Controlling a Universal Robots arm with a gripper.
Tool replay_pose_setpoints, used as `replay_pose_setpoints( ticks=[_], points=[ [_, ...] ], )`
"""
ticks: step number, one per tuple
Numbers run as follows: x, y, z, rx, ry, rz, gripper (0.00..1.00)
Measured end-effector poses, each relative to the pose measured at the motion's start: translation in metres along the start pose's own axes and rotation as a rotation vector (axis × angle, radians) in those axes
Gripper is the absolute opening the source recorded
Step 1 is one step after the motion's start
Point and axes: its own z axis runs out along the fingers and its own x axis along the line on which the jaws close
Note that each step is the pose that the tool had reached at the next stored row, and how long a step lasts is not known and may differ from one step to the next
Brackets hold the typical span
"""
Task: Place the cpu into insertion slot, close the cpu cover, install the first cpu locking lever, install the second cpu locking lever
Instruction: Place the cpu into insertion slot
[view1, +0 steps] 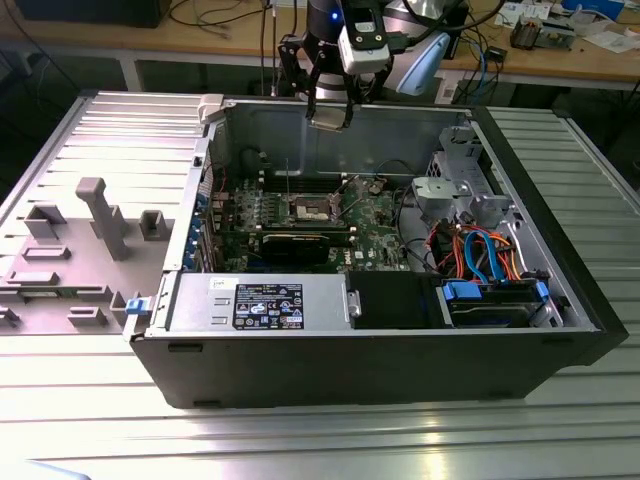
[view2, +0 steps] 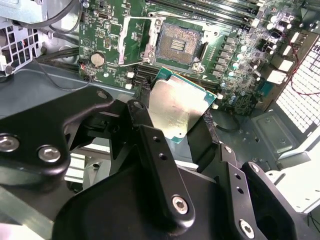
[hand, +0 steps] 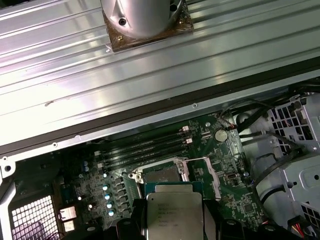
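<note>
My gripper (view2: 175, 112) is clenched on the cpu (view2: 176, 104), above the board (view2: 107, 30). Insertion slot (view2: 179, 44) bare w/ cpu cover (view2: 149, 42) open

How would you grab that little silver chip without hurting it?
Grip the cpu by two opposite edges, from above its flat top, as the end effector holds it now: it's thin and square, and its underside should stay free for the slot.
</note>
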Motion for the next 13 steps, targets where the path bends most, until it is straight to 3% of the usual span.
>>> replay_pose_setpoints(
  ticks=[6,13],
  points=[
    [0.0,0.0,0.0,-0.0001,-0.0005,0.005,0.55],
    [0.0007,-0.0002,0.0,-0.0008,-0.0035,0.04,0.55]
  ],
)
